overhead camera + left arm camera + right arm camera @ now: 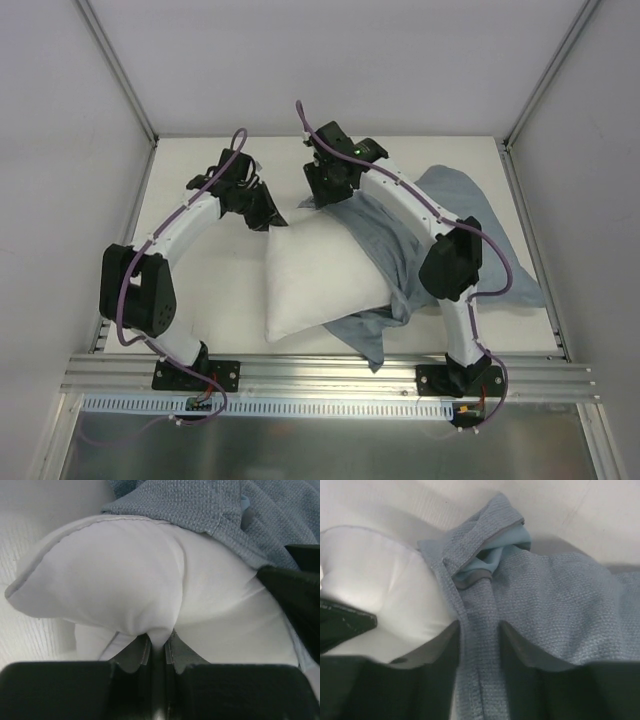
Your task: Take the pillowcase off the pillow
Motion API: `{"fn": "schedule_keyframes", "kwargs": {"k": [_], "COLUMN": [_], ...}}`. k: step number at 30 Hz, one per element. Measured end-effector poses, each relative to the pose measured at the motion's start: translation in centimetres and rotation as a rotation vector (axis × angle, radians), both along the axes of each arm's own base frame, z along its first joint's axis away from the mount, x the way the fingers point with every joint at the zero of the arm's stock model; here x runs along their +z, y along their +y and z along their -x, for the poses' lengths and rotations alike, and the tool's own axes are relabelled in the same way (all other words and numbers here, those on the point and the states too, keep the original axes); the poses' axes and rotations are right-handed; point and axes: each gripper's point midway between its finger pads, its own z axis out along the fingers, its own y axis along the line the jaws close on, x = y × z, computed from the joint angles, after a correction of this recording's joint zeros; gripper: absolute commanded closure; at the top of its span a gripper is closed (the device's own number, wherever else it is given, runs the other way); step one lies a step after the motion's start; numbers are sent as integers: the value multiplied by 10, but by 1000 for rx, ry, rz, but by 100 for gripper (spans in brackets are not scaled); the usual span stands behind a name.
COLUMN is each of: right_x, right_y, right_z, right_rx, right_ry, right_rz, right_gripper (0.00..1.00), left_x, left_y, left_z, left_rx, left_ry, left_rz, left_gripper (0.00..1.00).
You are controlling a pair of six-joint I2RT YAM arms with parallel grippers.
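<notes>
The white pillow (315, 280) lies in the middle of the table, mostly bare. The grey-blue pillowcase (455, 215) is bunched along its right side and spreads to the right, with a fold under its near edge. My left gripper (270, 215) is shut on the pillow's far left corner (157, 635). My right gripper (330, 195) is closing on the pillowcase's hem (480, 645) at the pillow's far right corner. In the right wrist view the pillow (380, 590) shows white to the left of the hem. In the left wrist view the pillowcase (220, 510) lies behind the pillow.
White walls with metal corner posts (120, 70) enclose the table on three sides. An aluminium rail (330, 375) runs along the near edge by the arm bases. Bare white tabletop (210, 300) lies left of the pillow.
</notes>
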Motion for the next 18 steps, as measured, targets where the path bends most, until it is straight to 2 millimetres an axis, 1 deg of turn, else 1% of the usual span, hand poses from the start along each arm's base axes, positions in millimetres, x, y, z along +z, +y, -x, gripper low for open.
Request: {"fn": "schedule_keyframes", "kwargs": {"k": [1,2,3,4,6,10,13,16,18], "right_x": [-2,-2,0,1,3,14,40,70,90], "right_y": [-1,-3,-5,-8,-19,-56,-89,-123,-149], "right_z": [0,-2,-4,-6,-9,-11,-12,-7,-2], "right_rx": [-6,-12,-26,-37,-72,-166,-259,-351,-417], "right_ry": [5,7,5,3,1,-17,-76,-141,-190], "right_rz": [2,1,-8,-12,-14,-28,-83,-138,-169], "right_gripper": [85,94,99,99,99,99,99,99,99], "left_x": [2,4,8,12,23,45,61,76,87], "left_y": [0,1,2,2,3,6,8,8,10], "left_z": [3,6,9,12,18,32,42,48,50], "left_rx": [-2,-3,-4,-6,-8,-16,-24,-30,-31], "left_ry": [-5,-14,-25,-38,-67,-138,-185,-229,-267], "left_rz": [5,10,15,21,32,57,79,100,117], "left_gripper": [100,100,100,100,100,100,100,100,100]}}
